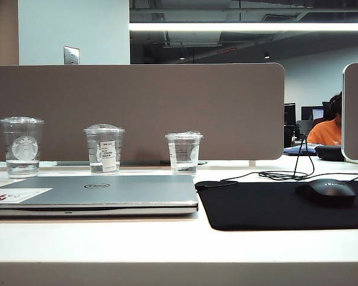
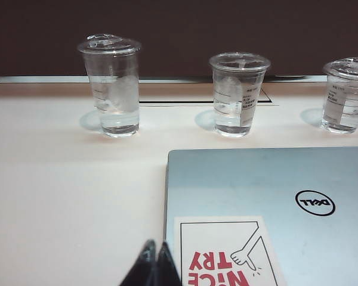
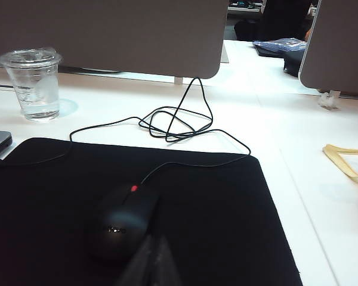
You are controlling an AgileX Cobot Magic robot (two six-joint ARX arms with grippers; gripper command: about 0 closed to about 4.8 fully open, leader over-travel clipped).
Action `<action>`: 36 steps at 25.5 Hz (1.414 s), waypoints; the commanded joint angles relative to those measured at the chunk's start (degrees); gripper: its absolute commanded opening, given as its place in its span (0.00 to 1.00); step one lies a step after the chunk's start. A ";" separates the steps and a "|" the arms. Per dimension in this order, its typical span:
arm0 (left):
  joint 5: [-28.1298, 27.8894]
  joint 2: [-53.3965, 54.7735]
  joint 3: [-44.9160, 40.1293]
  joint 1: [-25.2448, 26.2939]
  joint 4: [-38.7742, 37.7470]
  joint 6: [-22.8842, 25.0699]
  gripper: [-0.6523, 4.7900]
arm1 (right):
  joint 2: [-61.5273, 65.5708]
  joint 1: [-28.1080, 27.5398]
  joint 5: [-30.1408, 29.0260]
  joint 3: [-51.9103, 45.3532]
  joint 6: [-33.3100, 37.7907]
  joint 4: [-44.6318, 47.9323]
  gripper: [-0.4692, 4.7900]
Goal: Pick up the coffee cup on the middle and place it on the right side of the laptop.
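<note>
Left pincer (image 2: 156, 262) shows only its dark fingertips pressed together, closed and holding nothing, low over the near corner of the laptop (image 2: 268, 196) by its red-and-white sticker (image 2: 227, 253). Right pincer (image 3: 152, 262) is likewise closed and empty, raised on the near side of the black mouse (image 3: 122, 220) on the black mouse pad (image 3: 215, 214). On the white desk (image 1: 179, 244), the coffee cup (image 1: 104, 149) stands upright behind the laptop, between the logo cup (image 1: 22, 146) and the smaller cup (image 1: 184, 152), all three apart.
</note>
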 commanded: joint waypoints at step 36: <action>16.68 90.29 41.44 -0.72 42.73 -2.54 1.00 | 73.88 0.46 -14.86 66.79 8.09 23.52 0.08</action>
